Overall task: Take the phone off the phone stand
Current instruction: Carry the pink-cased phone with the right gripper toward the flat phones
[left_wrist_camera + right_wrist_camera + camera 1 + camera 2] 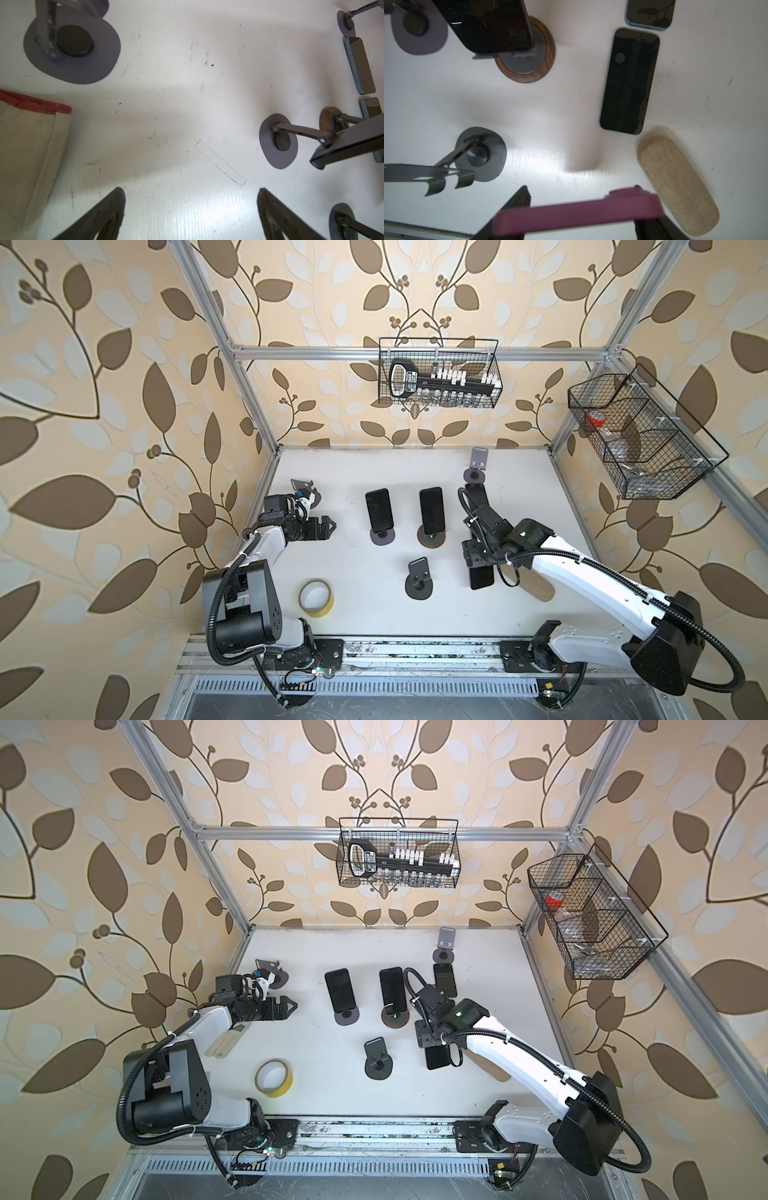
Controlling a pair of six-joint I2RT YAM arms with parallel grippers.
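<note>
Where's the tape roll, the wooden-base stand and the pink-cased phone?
tape roll [320,612]: in a top view, yellow outer wall.
wooden-base stand [432,544]: in a top view, wooden base rim.
pink-cased phone [577,214]: right wrist view, case side.

- I read beige wallpaper with brown leaves on every wall.
- Aluminium frame bounds the cell; one black wire basket hangs on its back rail, another basket at right.
- White tabletop is scuffed, glossy.

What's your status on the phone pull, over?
Left gripper open over table. Right gripper shut on purple-cased phone, beside empty stand. Flat phone and wooden oval on table close by.
</note>
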